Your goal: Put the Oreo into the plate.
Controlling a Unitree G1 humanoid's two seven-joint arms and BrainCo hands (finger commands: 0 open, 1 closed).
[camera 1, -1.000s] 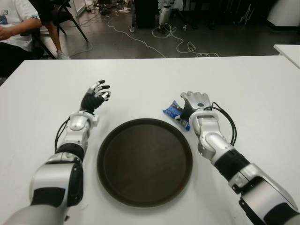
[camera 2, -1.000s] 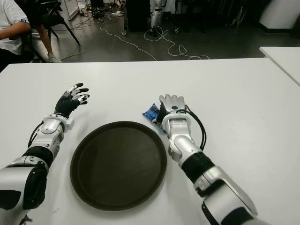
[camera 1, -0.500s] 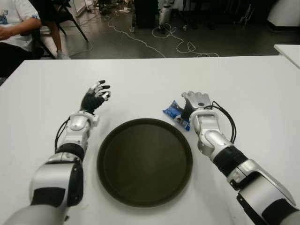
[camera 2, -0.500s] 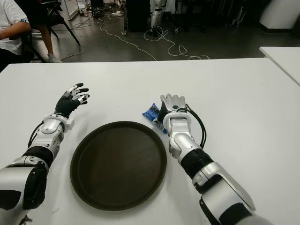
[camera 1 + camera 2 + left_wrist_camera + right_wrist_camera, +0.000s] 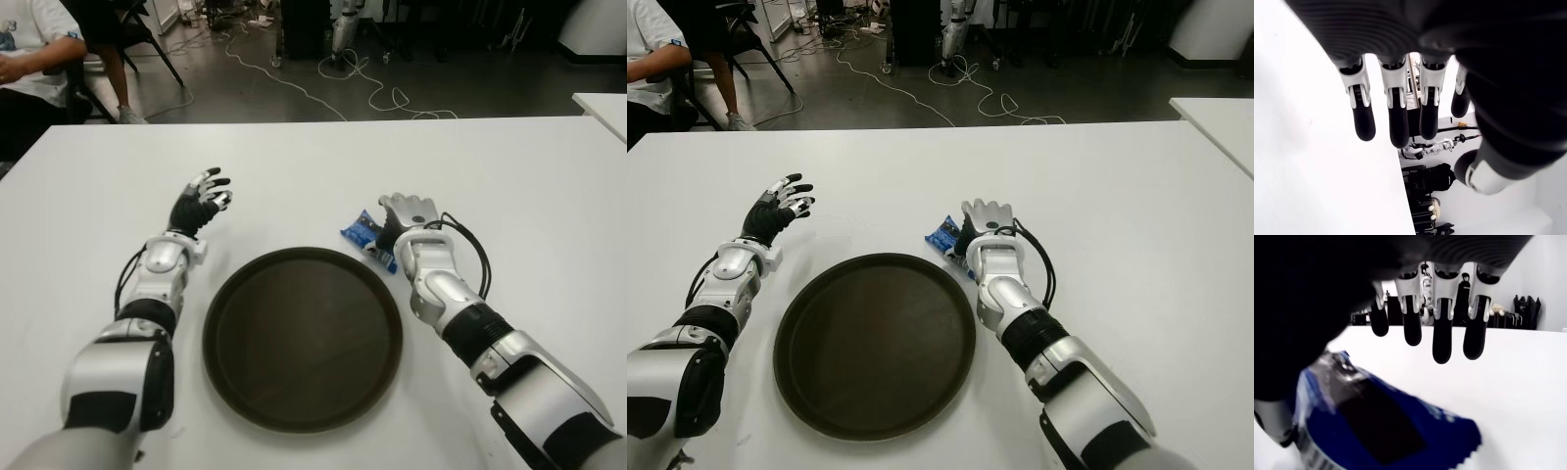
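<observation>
In the eye views the Oreo (image 5: 368, 238), a blue packet, lies flat on the white worktop (image 5: 294, 166) just beyond the far right rim of the plate (image 5: 302, 337). Its long axis runs diagonally, from far left to near right, with the near right end showing on the near side of the right robot hand's thumb. The plate is a dark round dish (nothing lies in it) in the near middle of the worktop. Beyond the far edge there is dark floor with loose cables (image 5: 328, 73), chair legs, and a seated person (image 5: 34, 49) at the far left; a second white surface shows at the far right.

The right robot hand is palm down, touching the packet's right side, its fingers reaching away from the robot. The left robot hand (image 5: 201, 201) shows to the far left of the plate, fingers spread and holding nothing.

In the left wrist view the fingers (image 5: 1395, 117) hang loosely extended over bare worktop.

In the right wrist view the fingers (image 5: 1441, 340) are extended and not closed, while the packet (image 5: 1376, 423) lies under the palm by the thumb.
</observation>
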